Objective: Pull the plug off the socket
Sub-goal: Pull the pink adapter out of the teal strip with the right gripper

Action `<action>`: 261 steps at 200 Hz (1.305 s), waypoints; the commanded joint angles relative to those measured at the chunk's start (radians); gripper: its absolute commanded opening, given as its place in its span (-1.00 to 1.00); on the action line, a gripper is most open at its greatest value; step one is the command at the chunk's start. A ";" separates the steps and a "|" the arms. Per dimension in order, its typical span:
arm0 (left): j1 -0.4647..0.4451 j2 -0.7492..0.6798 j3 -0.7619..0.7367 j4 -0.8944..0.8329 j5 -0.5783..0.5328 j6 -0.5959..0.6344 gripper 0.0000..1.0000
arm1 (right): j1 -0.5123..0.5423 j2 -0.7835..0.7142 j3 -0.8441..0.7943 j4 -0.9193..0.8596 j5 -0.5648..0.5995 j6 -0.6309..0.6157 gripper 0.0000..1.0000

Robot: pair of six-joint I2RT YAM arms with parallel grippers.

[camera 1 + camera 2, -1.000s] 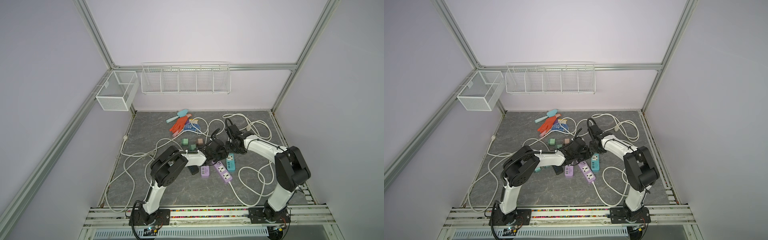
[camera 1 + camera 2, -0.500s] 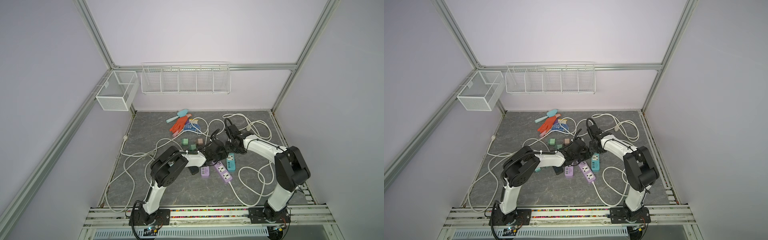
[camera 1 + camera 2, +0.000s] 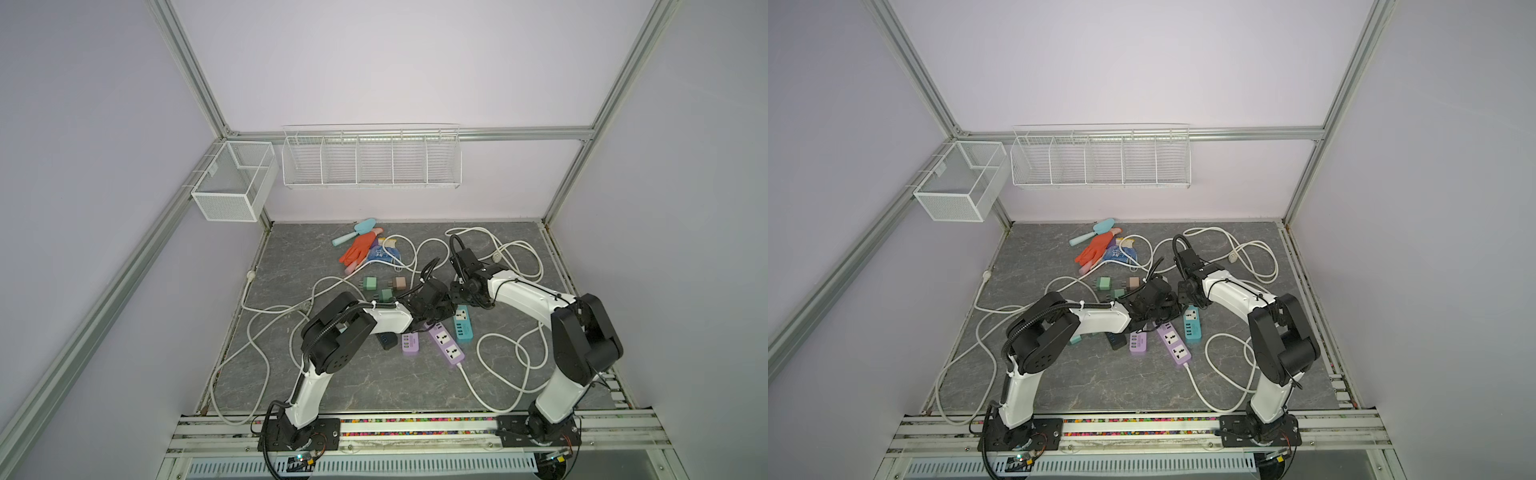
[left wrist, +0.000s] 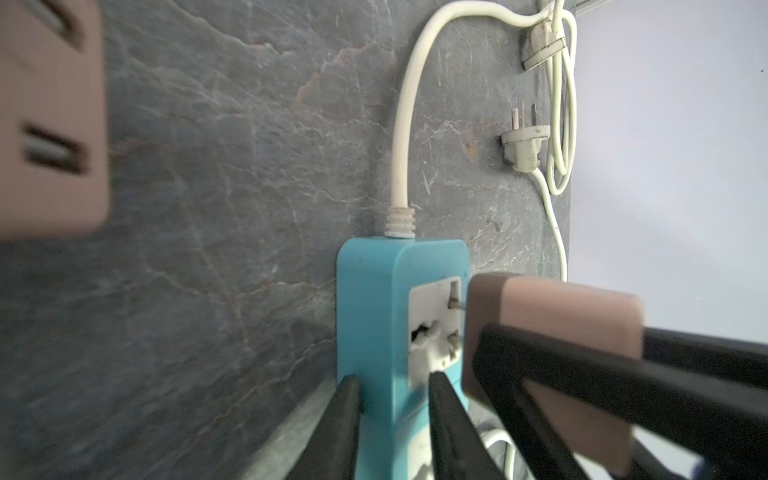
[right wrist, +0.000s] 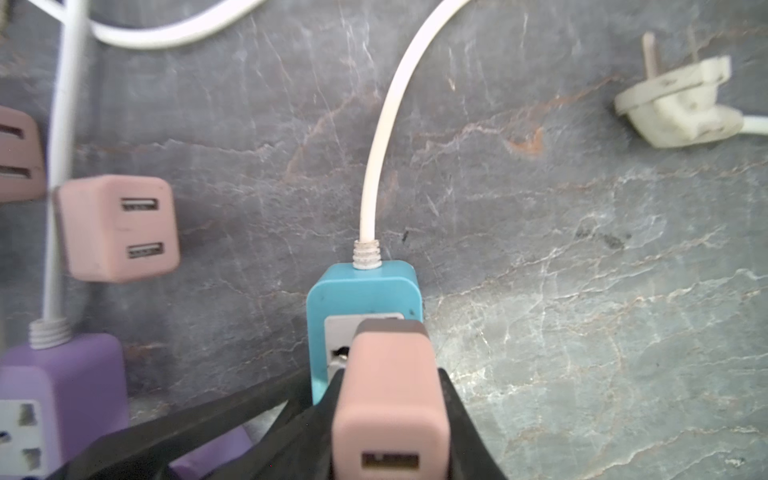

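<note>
The plug [image 5: 390,395] is a pink USB charger block, and my right gripper [image 5: 390,419] is shut on its two sides. It stands at the end outlet of the teal socket strip [image 5: 361,295], which lies on the grey mat. In the left wrist view the plug [image 4: 552,320] sits a little off the socket face, with its metal prongs bare in the gap. My left gripper [image 4: 395,419] is shut across the teal socket strip [image 4: 370,316], one finger on each side. In both top views the two grippers [image 3: 440,309] [image 3: 459,291] meet at the teal strip [image 3: 463,328] [image 3: 1192,328].
Two purple power strips lie beside the teal one. Loose charger blocks [image 5: 118,228] [image 3: 369,284], a white plug [image 5: 681,108] and looping white cables [image 3: 511,365] surround it. An orange glove [image 3: 359,249] lies at the back.
</note>
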 commanded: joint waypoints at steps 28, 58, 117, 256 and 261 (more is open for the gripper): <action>-0.013 0.059 -0.090 -0.135 -0.025 -0.044 -0.44 | 0.009 0.016 0.002 0.057 -0.058 0.004 -0.84; -0.012 0.043 -0.047 -0.154 -0.010 -0.005 -0.44 | -0.028 -0.055 -0.002 0.007 0.013 0.010 -0.85; -0.012 -0.001 0.098 -0.239 -0.034 0.075 -0.41 | -0.139 -0.249 -0.101 0.025 -0.137 0.050 -0.83; 0.127 -0.560 -0.090 -0.349 -0.124 0.221 0.35 | -0.172 -0.212 -0.209 0.370 -0.526 0.174 -0.79; 0.132 -0.573 -0.085 -0.367 -0.123 0.229 0.38 | -0.169 -0.190 -0.203 0.386 -0.524 0.183 -0.78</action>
